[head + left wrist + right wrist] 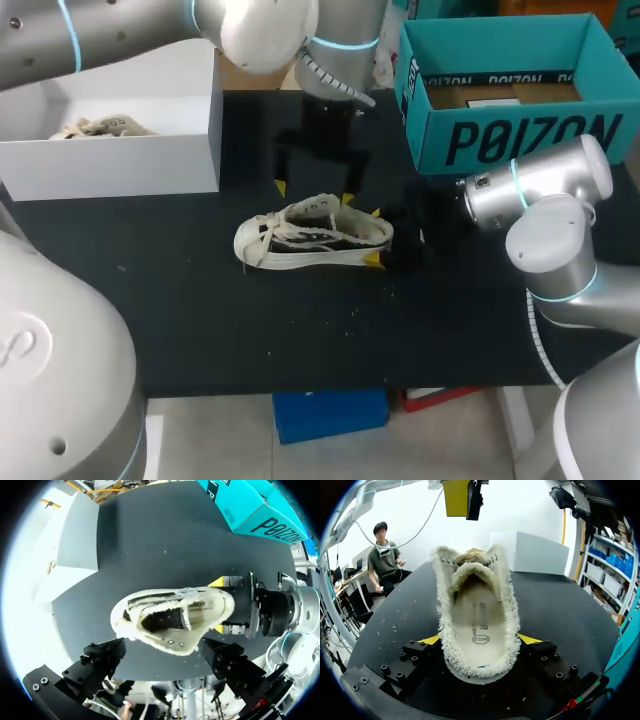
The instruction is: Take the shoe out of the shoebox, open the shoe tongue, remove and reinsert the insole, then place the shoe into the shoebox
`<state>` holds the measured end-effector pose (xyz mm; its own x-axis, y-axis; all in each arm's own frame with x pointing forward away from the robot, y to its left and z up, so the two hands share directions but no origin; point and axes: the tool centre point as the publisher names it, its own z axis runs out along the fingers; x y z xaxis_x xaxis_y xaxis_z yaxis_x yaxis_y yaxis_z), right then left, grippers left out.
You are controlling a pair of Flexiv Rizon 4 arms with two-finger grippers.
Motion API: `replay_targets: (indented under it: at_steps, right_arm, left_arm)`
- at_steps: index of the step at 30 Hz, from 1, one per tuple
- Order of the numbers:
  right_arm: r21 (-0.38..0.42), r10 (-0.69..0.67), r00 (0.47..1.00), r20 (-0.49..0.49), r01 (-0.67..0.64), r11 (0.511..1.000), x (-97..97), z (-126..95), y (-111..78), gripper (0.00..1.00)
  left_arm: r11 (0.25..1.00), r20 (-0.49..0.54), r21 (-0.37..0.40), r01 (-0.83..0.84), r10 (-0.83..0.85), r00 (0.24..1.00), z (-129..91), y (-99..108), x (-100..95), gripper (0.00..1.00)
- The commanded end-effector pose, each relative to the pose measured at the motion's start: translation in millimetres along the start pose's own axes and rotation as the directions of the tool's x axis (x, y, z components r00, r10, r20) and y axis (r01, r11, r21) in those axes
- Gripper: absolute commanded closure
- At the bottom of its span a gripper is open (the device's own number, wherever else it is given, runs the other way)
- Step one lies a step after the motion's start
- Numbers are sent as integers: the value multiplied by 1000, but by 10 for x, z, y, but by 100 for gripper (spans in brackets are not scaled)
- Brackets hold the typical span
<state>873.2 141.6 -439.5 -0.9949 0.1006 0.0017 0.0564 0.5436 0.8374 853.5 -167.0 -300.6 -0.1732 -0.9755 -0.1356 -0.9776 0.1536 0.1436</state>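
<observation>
Your right gripper (480,641) clamps the shoe (315,235) at heel, likely anchoring it; left gripper (164,651) above insole (479,622), jaws apart.

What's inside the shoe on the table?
Inside the shoe lies a pale insole with some print near the heel. Its front end cannot be seen, because the tongue and the laced front cover the toe part.
</observation>
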Motion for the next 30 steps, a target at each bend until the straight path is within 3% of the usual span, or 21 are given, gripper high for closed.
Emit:
replay_targets:
  at_steps: [1, 9, 30]
  right_arm:
    - [0, 1, 1000, 1, -1, 1000, -17, 41, -11, 100]
    - [0, 1, 1000, 1, -1, 1000, -17, 41, -11, 100]
    - [0, 1, 1000, 1, -1, 1000, -17, 41, -11, 100]
  left_arm:
    - [997, 139, -76, 2, 9, 990, 107, -85, 199, 0]
    - [998, 277, -60, 7, 10, 961, 298, -58, 247, 0]
    - [999, 408, 49, 13, -32, 913, 520, -45, 69, 0]
